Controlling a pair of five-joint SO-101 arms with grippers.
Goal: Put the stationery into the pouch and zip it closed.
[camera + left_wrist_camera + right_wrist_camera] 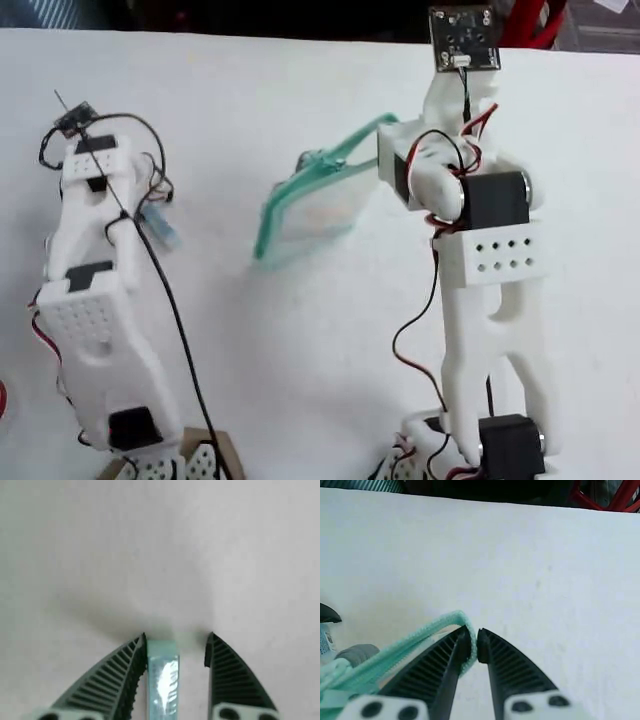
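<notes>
A clear pouch (310, 205) with teal trim hangs tilted above the white table (300, 330). My right gripper (392, 128) is shut on its upper corner. In the right wrist view the teal rim (420, 636) runs in between the closed fingers of the right gripper (474, 632), with a grey zipper part (357, 652) farther along. A pale blue piece of stationery (162, 680) lies against one finger of my left gripper (176, 637); the other finger stands off it with a gap. In the high view this blue piece (165, 235) pokes out beside the left gripper (152, 215).
The white table stretches bare beyond the pouch toward the far edge. Red chair legs (610, 497) stand beyond the table's back edge. Loose black and red cables (175, 320) hang along both arms.
</notes>
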